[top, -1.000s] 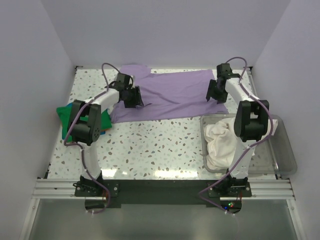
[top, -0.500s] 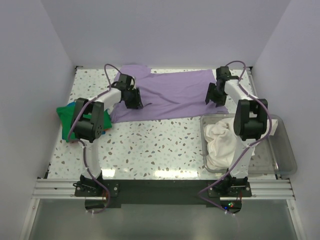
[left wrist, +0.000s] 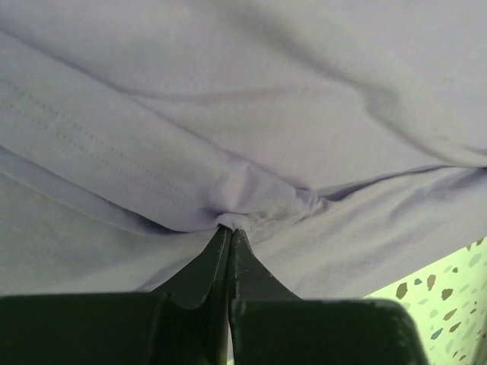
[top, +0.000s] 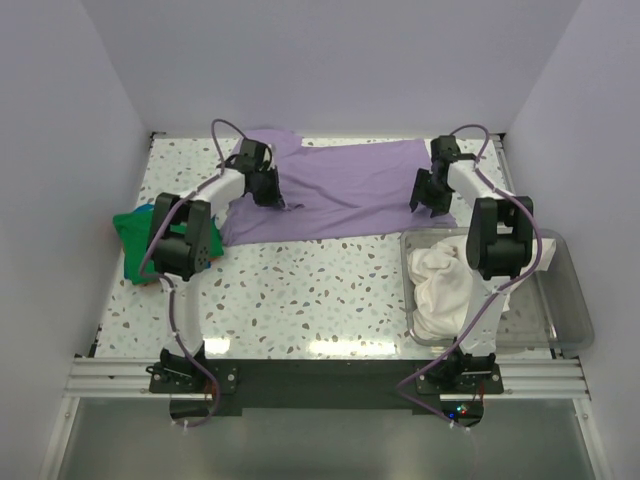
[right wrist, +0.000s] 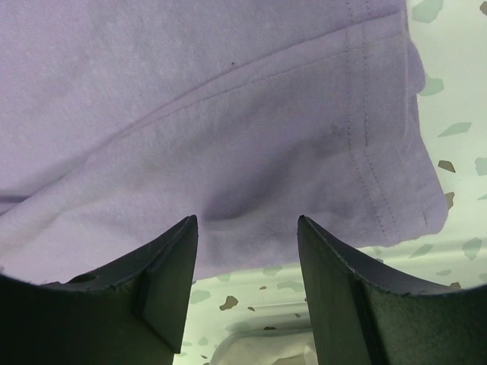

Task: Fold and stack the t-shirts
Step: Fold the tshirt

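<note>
The left end effector (left wrist: 230, 232) is pinched fully together on a small bunched fold of the lavender t-shirt (top: 345, 190), which spreads out ahead of its tips on the speckled surface (top: 310, 290). The right end effector (right wrist: 247, 224) stands about half spread, gripping nothing, with the same shirt's stitched hem corner just beyond its fingers. The green t-shirt (top: 128, 235) lies to the left of the left end effector. The cream t-shirt (top: 440, 285) sits in the clear bin (top: 570, 300) behind the right one.
</note>
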Controlling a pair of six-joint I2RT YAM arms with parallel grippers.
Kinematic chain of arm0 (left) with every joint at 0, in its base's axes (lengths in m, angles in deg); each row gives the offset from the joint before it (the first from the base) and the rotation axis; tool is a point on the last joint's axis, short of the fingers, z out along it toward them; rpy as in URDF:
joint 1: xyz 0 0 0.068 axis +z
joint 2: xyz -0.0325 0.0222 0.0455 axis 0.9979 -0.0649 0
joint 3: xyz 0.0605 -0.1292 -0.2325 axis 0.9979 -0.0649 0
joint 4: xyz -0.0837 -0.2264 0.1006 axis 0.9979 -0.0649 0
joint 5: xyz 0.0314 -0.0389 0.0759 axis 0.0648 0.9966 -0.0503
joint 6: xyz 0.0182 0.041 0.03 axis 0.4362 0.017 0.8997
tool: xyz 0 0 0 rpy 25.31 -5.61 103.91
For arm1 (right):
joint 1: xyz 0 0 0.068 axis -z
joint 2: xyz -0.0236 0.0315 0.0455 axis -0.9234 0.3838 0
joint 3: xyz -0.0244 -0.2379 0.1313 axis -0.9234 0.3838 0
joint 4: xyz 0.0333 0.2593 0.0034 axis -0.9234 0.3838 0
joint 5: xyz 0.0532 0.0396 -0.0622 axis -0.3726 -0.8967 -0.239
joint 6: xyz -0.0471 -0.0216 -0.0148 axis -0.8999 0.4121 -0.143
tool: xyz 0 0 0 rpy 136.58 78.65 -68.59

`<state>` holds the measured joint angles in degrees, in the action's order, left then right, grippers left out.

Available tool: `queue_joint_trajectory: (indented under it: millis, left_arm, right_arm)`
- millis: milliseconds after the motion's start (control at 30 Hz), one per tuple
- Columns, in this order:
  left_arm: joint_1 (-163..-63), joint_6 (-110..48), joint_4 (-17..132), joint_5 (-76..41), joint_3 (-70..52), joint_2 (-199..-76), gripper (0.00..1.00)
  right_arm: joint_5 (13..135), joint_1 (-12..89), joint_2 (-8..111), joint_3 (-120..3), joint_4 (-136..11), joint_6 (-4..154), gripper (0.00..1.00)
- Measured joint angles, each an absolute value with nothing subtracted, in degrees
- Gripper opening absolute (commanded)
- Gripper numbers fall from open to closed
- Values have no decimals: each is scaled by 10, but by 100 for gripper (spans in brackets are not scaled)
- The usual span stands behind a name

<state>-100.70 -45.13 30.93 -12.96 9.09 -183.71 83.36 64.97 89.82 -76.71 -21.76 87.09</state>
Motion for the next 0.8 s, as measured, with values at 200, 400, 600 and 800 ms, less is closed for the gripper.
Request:
queue_joint_trajectory:
  millis: [200, 400, 600, 800]
  left_arm:
    - [-1013, -443, 308, -122, 153, -1859, 0]
    - [-1018, -426, 304, -115, 203, -1903, 0]
    - [-1020, -411, 300, -105, 246, -1943, 0]
    - [-1026, -399, 298, -93, 282, -1967, 0]
  right_arm:
    - [835, 650, 910, -767, -216, 871, 58]
    - [835, 650, 927, -768, -215, 871, 58]
    - [835, 650, 927, -768, -214, 871, 58]
    - [835, 650, 927, -769, -213, 871, 59]
